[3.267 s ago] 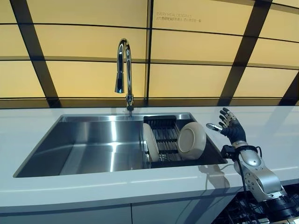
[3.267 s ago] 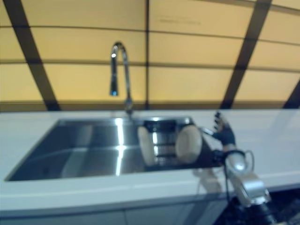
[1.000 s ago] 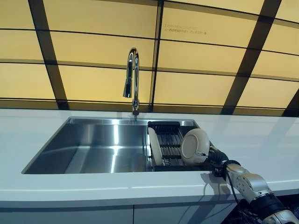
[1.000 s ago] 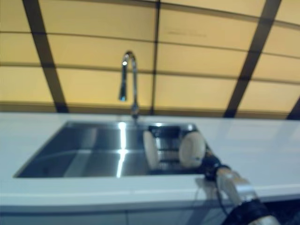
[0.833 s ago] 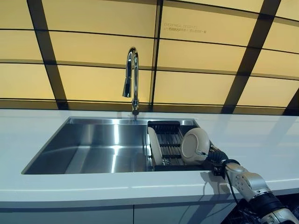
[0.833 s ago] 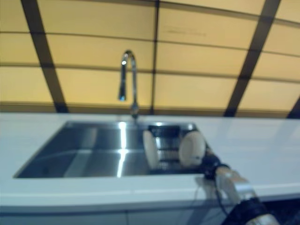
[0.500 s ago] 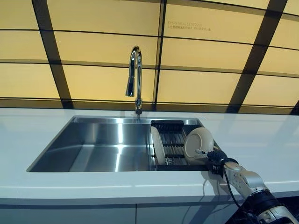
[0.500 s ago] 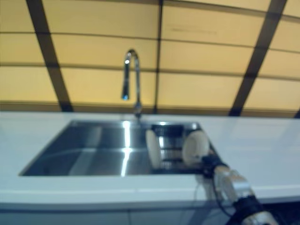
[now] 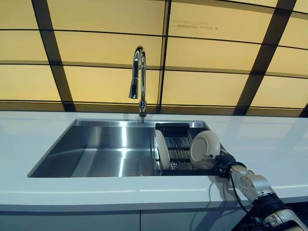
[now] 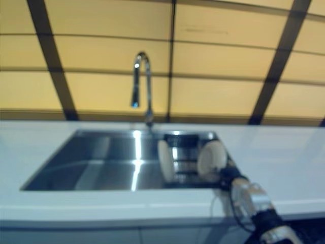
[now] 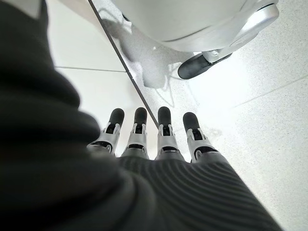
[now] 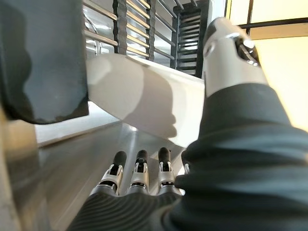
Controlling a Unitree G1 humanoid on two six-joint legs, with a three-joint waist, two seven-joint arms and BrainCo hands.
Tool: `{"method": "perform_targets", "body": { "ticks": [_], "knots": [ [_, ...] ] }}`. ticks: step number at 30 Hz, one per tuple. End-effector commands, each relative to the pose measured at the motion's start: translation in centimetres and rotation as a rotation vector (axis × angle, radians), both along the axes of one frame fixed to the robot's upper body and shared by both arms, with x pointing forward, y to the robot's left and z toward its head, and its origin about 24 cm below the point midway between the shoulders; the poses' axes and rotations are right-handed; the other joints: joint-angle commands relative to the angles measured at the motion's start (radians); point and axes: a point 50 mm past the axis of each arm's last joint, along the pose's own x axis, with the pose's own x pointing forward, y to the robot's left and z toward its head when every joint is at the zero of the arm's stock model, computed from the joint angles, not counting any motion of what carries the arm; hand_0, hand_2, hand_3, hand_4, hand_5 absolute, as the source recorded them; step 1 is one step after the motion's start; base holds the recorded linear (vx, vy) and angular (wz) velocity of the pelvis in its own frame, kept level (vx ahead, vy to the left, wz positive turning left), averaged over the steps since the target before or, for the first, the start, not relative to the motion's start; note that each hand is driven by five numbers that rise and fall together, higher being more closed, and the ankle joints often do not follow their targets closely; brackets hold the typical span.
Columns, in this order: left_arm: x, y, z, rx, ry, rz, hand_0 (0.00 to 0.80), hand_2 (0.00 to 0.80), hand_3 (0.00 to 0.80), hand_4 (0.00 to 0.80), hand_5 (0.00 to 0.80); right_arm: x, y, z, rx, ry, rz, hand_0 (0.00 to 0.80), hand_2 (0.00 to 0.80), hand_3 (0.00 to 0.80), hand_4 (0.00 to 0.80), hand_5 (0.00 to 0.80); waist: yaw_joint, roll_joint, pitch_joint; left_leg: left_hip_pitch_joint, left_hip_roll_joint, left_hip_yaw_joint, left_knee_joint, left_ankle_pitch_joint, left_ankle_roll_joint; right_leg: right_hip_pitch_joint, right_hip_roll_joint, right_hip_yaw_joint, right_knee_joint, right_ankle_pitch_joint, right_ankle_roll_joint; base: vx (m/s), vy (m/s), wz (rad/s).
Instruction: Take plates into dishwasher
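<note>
Two white plates stand on edge in a black rack (image 9: 178, 144) at the right end of the steel sink (image 9: 96, 151). The left plate (image 9: 162, 149) is seen edge-on. The right plate (image 9: 204, 143) leans with its underside toward me. My right hand (image 9: 224, 160) is at that plate's lower right rim. In the right wrist view the plate (image 12: 144, 103) lies between the straight fingers (image 12: 139, 168) and the thumb (image 12: 231, 53). The fingers are not curled round it. My left hand (image 11: 149, 139) hangs open over the floor, holding nothing.
A chrome faucet (image 9: 138, 79) stands behind the sink's middle. White countertop (image 9: 269, 139) runs around the sink, with a yellow panelled wall behind. A dark dishwasher rack corner shows at the lower right (image 9: 298, 211).
Since 3.3 s ago my right hand has come down from above the counter to the right plate's rim. Over the last second the camera shifted; hand and plate barely moved.
</note>
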Motion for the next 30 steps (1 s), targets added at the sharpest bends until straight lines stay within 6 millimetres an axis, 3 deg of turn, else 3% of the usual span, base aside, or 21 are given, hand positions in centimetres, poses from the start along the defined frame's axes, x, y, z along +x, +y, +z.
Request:
{"method": "perform_targets", "body": {
  "ticks": [1, 15, 16, 19, 26, 30],
  "knots": [
    [1.89, 0.05, 0.42, 0.025, -0.014, -0.082, 0.000, 0.000, 0.000, 0.000, 0.000, 2.59, 0.89, 4.43, -0.031, -0.154, -0.013, 0.000, 0.000, 0.000, 0.000, 0.000, 0.026, -0.022, 0.010, -0.045, -0.045, 0.046, 0.002, -0.017, 0.033, 0.122, -0.018, -0.006, 0.005, -0.126, 0.062, 0.000, 0.000, 0.00],
    [1.85, -0.08, 0.39, 0.019, -0.010, -0.088, 0.000, 0.000, 0.000, 0.000, 0.000, 2.67, 0.47, 4.22, -0.053, -0.153, -0.065, 0.000, 0.000, 0.000, 0.000, 0.000, 0.030, -0.015, 0.013, -0.046, -0.047, 0.041, 0.002, -0.018, 0.035, 0.120, -0.021, -0.008, 0.008, -0.128, 0.061, 0.001, 0.000, 0.00],
    [1.85, -0.12, 0.38, 0.019, -0.010, -0.089, 0.000, 0.000, 0.000, 0.000, 0.000, 2.68, 0.49, 4.24, -0.055, -0.152, -0.065, 0.041, 0.041, 0.041, 0.041, 0.041, 0.030, -0.015, 0.013, -0.046, -0.047, 0.041, 0.002, -0.018, 0.035, 0.120, -0.021, -0.008, 0.008, -0.127, 0.061, 0.000, 0.000, 0.00],
    [1.88, -0.10, 0.41, 0.017, -0.012, -0.092, 0.000, 0.000, 0.000, 0.000, 0.000, 2.68, 0.44, 4.19, -0.059, -0.150, -0.065, 0.066, 0.066, 0.066, 0.066, 0.066, 0.030, -0.014, 0.014, -0.046, -0.047, 0.042, 0.002, -0.018, 0.035, 0.119, -0.021, -0.007, 0.008, -0.127, 0.061, 0.000, 0.000, 0.00],
    [1.97, -0.18, 0.42, 0.015, -0.013, -0.093, 0.000, 0.000, 0.000, 0.000, 0.000, 2.67, 0.37, 4.06, -0.071, -0.151, -0.061, 0.373, 0.373, 0.373, 0.373, 0.373, 0.029, -0.012, 0.017, -0.046, -0.048, 0.043, 0.002, -0.018, 0.036, 0.118, -0.020, -0.007, 0.009, -0.127, 0.060, 0.000, 0.000, 0.00],
    [2.05, -0.23, 0.43, 0.016, -0.014, -0.092, 0.000, 0.000, 0.000, 0.000, 0.000, 2.64, 0.48, 4.00, -0.083, -0.152, -0.056, 0.461, 0.461, 0.461, 0.461, 0.461, 0.029, -0.012, 0.019, -0.046, -0.048, 0.043, 0.002, -0.017, 0.036, 0.118, -0.020, -0.006, 0.009, -0.127, 0.061, 0.000, 0.000, 0.00]
  ]
}}
